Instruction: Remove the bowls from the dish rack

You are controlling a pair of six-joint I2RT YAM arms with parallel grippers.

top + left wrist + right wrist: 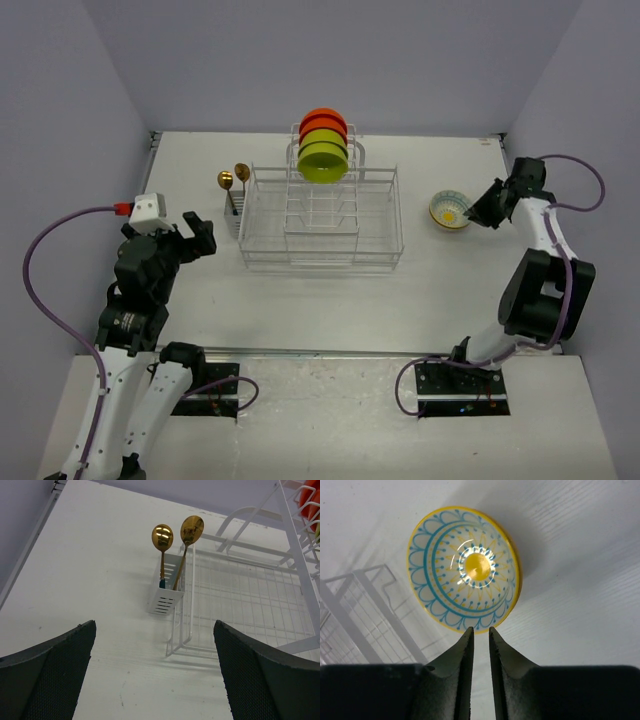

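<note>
The white wire dish rack (320, 215) stands mid-table. At its far end, two orange-red bowls (323, 118) and two lime-green bowls (323, 160) stand on edge in the dividers. A pale patterned bowl (449, 210) with a yellow centre (465, 567) sits upright on the table to the right of the rack. My right gripper (480, 212) is just right of it. Its jaws (480, 629) are nearly together at the bowl's near rim, with only bare table in the slit. My left gripper (200, 235) hovers wide open left of the rack (240, 595), empty (155, 622).
Two gold spoons (233, 180) stand in a white cutlery caddy (166, 592) on the rack's left end. Grey walls enclose the table on three sides. A corner of the rack (365, 605) shows left of the patterned bowl.
</note>
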